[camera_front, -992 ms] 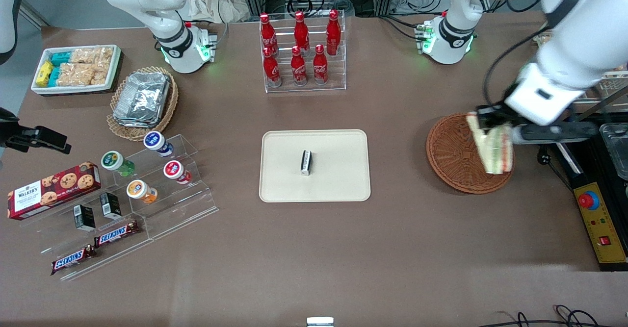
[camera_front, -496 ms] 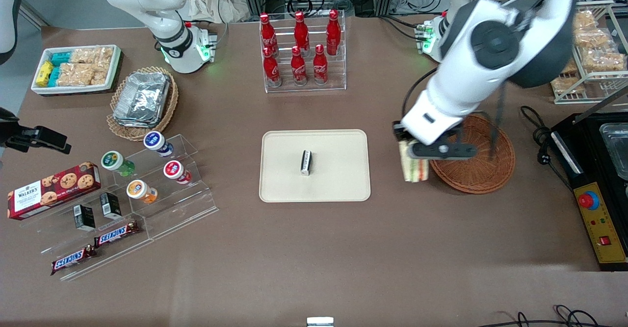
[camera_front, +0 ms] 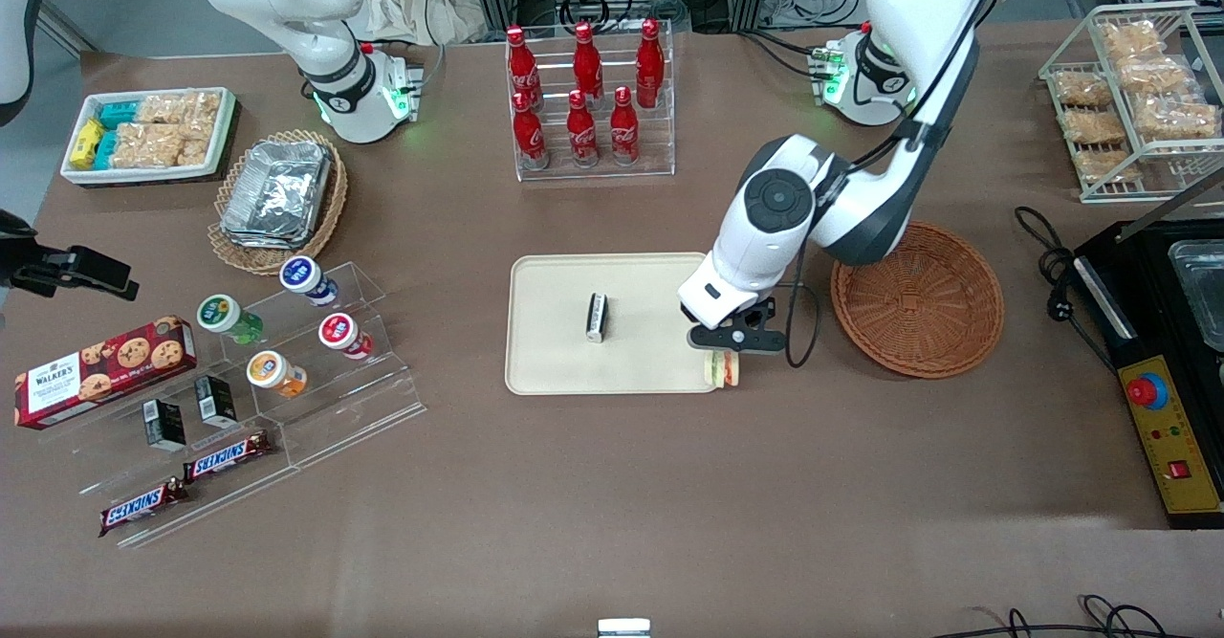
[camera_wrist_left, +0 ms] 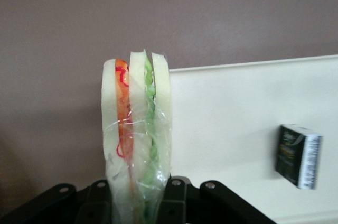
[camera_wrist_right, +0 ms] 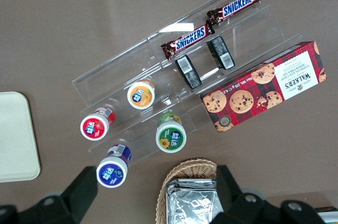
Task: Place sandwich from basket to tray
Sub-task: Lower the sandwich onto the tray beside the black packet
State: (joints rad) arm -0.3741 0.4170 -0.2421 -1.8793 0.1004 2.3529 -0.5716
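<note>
My left gripper (camera_front: pixel 729 351) is shut on the sandwich (camera_front: pixel 724 368), a plastic-wrapped wedge of pale bread with orange, red and green filling. It hangs over the beige tray's (camera_front: pixel 555 351) near corner toward the working arm's end. In the left wrist view the sandwich (camera_wrist_left: pixel 136 134) stands upright between my fingers (camera_wrist_left: pixel 174 197), at the tray's edge (camera_wrist_left: pixel 237 123). The reddish-brown basket (camera_front: pixel 916 298) sits empty beside the tray, toward the working arm's end. A small black-and-white bar (camera_front: pixel 597 317) lies mid-tray and shows in the left wrist view (camera_wrist_left: pixel 298 155) too.
A clear rack of red cola bottles (camera_front: pixel 585 102) stands farther from the camera than the tray. A wire rack of snack packets (camera_front: pixel 1133 93) and a black box with a red button (camera_front: pixel 1162 428) lie at the working arm's end. Acrylic shelves with cups and bars (camera_front: pixel 258 370) lie toward the parked arm's end.
My gripper has carried the sandwich out of the basket and across to the tray's corner. The basket now lies bare.
</note>
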